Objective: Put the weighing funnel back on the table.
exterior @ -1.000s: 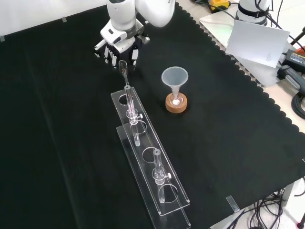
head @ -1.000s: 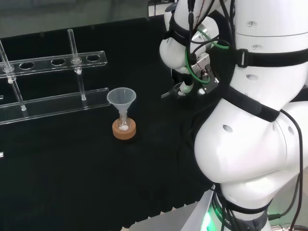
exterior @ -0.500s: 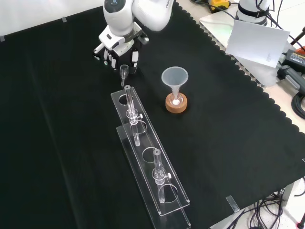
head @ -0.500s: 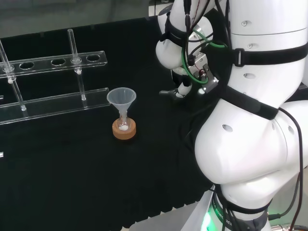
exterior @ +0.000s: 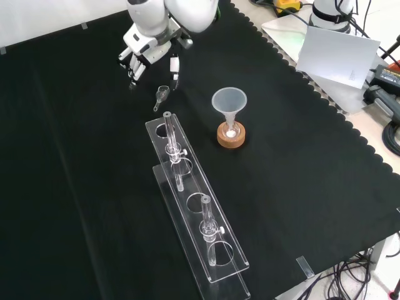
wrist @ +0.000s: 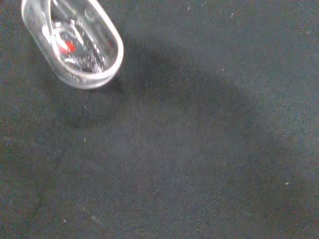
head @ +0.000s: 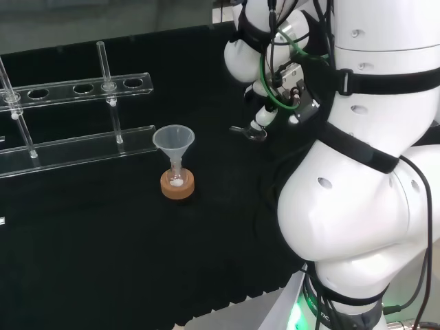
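**Weighing funnel.** The weighing funnel (exterior: 161,94) lies on the black cloth of the bench (exterior: 75,162), on its side. In the front view its stem points toward 7 o'clock. In the wrist view the weighing funnel (wrist: 75,47) rests with its rounded scoop end against the cloth, and a shadow falls just beside it.

**Hand.** In the front view the hand (exterior: 152,50) hangs at 11 o'clock from the weighing funnel, above it. The fingers (exterior: 133,76) are straight, spread and pointing down at the cloth. They grip nothing, and none of them is seen in contact with the weighing funnel.

**Surrounding ware (front view).**
- A clear test tube rack (exterior: 189,185) starts near the weighing funnel at 6 o'clock and runs off toward 5 o'clock. Two test tubes (exterior: 170,134) stand upright in it.
- The funnel (exterior: 229,100) stands at 3 o'clock from the weighing funnel, well apart, mouth up. Its stem sits in a small flask (exterior: 230,129) on a cork ring (exterior: 230,139).

**Arm.** In the head view the white arm links (head: 357,206) stand at the right, at 3 o'clock from the funnel.
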You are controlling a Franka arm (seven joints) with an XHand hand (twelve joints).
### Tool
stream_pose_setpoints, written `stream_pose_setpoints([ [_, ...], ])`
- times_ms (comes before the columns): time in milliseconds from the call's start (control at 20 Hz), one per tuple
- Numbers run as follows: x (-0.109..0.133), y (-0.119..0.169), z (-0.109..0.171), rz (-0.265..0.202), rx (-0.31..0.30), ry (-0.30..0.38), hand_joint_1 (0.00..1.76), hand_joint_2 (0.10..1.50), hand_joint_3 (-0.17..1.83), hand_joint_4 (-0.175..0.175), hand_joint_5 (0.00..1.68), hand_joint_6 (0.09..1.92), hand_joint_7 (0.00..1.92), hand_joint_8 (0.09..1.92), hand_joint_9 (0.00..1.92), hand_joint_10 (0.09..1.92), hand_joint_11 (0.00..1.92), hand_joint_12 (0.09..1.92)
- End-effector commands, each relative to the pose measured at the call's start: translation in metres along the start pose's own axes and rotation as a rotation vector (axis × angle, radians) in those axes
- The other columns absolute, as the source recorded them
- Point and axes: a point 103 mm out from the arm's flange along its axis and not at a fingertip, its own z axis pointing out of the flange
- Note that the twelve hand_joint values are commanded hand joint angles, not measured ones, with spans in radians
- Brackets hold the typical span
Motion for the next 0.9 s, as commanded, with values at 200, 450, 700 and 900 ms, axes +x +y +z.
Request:
stream_pose_setpoints([
  [200,-0.006,-0.031,-0.056,-0.025,-0.037,0.119,0.36,0.67,0.17,0.037,0.26,0.09,0.58,0.09,0.53,0.16,0.0,1.54],
  [450,0.004,-0.037,-0.092,-0.025,-0.082,0.146,0.27,0.69,0.06,0.024,0.11,0.09,0.42,0.09,0.15,0.64,0.0,1.42],
  [700,0.006,-0.056,-0.141,-0.014,-0.125,0.172,0.2,0.67,0.03,0.016,0.02,0.09,0.3,0.09,0.01,0.67,0.0,1.33],
  [900,0.027,-0.06,-0.17,-0.022,-0.155,0.18,0.21,0.68,0.03,0.01,0.0,0.09,0.28,0.09,0.0,0.62,0.0,1.29],
])
